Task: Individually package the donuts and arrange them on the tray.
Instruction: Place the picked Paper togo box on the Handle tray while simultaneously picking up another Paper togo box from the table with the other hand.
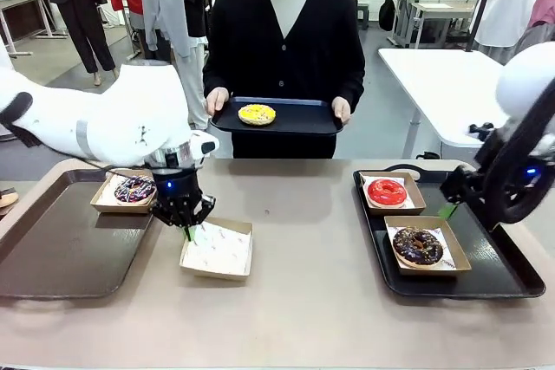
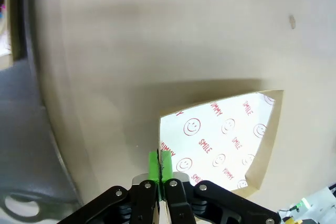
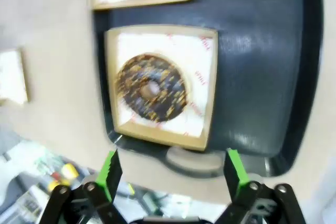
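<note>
nearest you, the left gripper [image 2: 159, 169] has its pads pressed together on the rim of the empty box [image 1: 217, 250], so a hard tug could skid or flip it. the right gripper [image 3: 170, 174] hangs spread wide above the chocolate donut [image 3: 151, 91], boxed on the right tray [image 1: 500, 259] beside the red donut [image 1: 387, 191]. the purple donut [image 1: 134, 189] sits boxed on the left tray [image 1: 52, 249]. farthest off, the person's tray [image 1: 303, 116] holds the yellow donut [image 1: 257, 114]; it could slide if tipped.

"SMILE", "YUMMY" on box liner [image 2: 226, 140]
</note>
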Robot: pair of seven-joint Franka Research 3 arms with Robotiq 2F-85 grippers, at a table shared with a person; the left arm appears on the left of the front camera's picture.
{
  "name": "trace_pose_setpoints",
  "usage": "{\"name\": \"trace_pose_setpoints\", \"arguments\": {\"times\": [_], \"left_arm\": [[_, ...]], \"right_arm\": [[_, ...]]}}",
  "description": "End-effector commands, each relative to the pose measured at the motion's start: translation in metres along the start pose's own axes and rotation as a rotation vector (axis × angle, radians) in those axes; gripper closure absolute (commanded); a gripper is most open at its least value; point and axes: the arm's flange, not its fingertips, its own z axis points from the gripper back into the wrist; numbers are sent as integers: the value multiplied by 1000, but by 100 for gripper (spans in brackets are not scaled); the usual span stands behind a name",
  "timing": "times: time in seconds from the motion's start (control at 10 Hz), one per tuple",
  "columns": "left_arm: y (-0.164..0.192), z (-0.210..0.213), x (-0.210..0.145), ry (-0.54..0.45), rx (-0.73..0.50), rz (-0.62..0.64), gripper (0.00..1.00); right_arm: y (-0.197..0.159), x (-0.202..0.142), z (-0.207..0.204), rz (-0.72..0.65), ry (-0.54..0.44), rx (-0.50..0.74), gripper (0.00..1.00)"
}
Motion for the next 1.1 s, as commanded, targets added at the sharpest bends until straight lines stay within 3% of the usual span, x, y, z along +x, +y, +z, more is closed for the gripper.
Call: {"name": "trace_pose_setpoints", "arguments": {"times": [0.0, 0.5, 1.0], "left_arm": [[6, 52, 22, 31, -17, -41, 100], [-9, 136, 71, 39, -81, -106, 100], [-22, 131, 110, 57, -103, -145, 100]], "right_arm": [[-37, -45, 49, 50, -20, 235, 0], [-137, -77, 90, 113, -85, 662, 0], [-227, -56, 84, -21, -149, 945, 0]]}}
